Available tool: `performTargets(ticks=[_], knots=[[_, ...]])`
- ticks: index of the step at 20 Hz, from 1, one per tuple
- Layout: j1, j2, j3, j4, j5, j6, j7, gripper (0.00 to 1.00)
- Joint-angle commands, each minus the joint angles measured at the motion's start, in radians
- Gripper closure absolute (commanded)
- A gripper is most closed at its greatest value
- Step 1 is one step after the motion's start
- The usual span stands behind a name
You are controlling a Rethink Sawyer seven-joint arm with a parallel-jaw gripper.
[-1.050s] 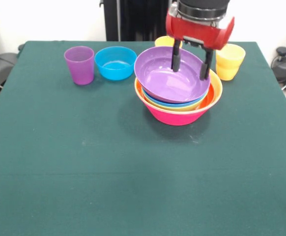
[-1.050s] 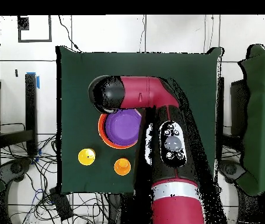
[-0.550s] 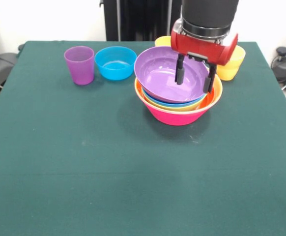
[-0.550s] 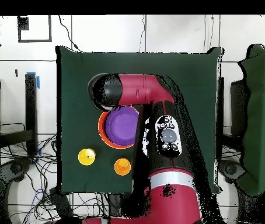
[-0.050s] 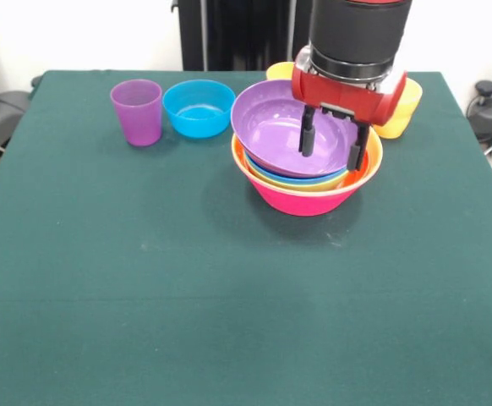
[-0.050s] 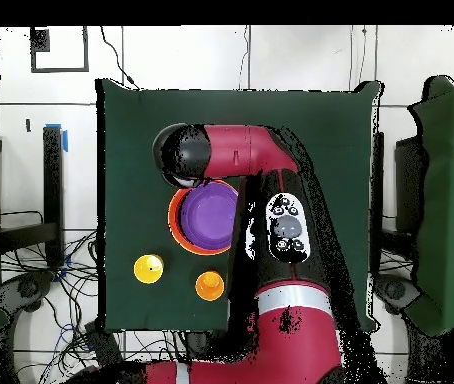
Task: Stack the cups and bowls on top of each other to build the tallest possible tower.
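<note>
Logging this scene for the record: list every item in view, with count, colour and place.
Nested stack of glossy plastic bowls: one; pink outermost, orange, yellow and blue rims inside, purple bowl tilted on top; table centre-back.
Small blue plastic bowl: one, left of the stack.
Purple plastic tumbler: one, left of the blue bowl.
Yellow plastic tumblers: two, behind the stack; one mostly hidden.
Green tables: three, one in the centre and one partly in view at each side.
Red and black gripper: open, hovering near the stack.

No text, label, brand, number or sign can be read on anything in either the front or overhead view.
</note>
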Motion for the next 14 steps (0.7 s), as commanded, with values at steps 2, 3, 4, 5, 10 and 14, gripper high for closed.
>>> performTargets(ticks=[2, 3, 4, 5, 10, 14], knots=[[0.002, 0.038, 0.092, -0.032, -0.068, 0.053, -0.175, 0.0], [0.002, 0.037, 0.093, -0.03, -0.067, 0.054, -0.174, 0.0], [0.002, 0.037, 0.093, -0.031, -0.067, 0.055, -0.174, 0.0], [0.002, 0.037, 0.094, -0.031, -0.066, 0.056, -0.175, 0.0], [0.003, 0.047, 0.094, -0.031, -0.069, 0.039, -0.169, 0.0], [0.001, 0.047, 0.096, -0.03, -0.069, 0.038, -0.173, 0.0]])
